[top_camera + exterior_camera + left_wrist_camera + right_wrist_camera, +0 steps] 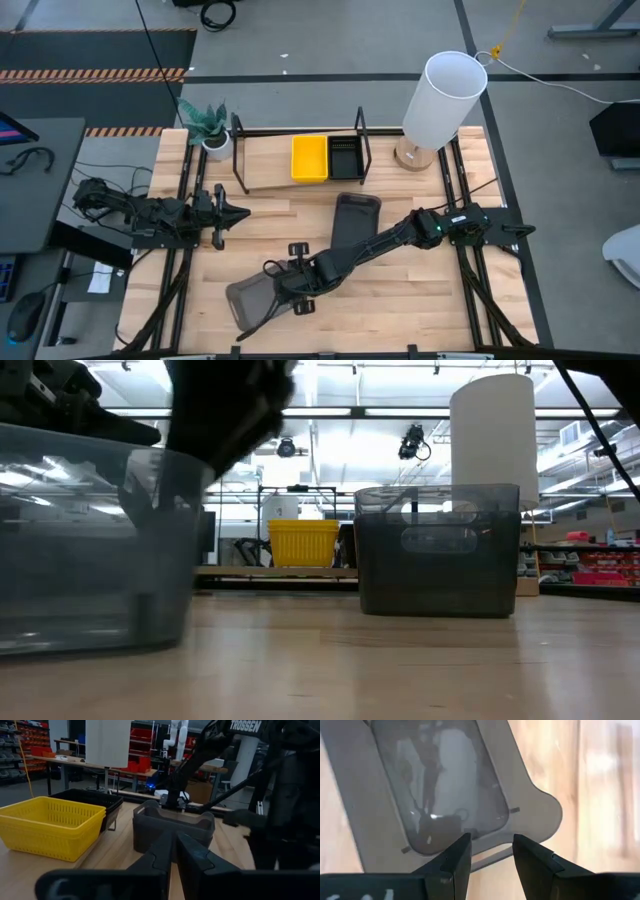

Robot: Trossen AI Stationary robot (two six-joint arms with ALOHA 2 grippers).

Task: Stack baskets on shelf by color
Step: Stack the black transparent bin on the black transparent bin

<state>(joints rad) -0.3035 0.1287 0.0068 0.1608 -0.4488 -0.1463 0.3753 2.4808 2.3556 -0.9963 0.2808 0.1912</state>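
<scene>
A translucent dark grey basket [250, 300] rests on its bottom at the table's near left and fills the left of the low view [90, 550]. My right gripper [491, 840] hangs open over one end of it, pointing steeply down, with the end rim [490, 852] showing in the gap; I see no touch. A second grey basket [355, 218] stands upright mid-table. A yellow basket [309, 158] and a black one [346, 158] sit side by side on the shelf [270, 165]. My left gripper [232, 213] waits shut at the table's left, pointing level.
A tall white cylinder lamp [440, 100] stands at the far right corner beside the shelf. A small potted plant [205, 128] is at the far left corner. My right arm [400, 235] stretches across the table's middle, just near of the second grey basket.
</scene>
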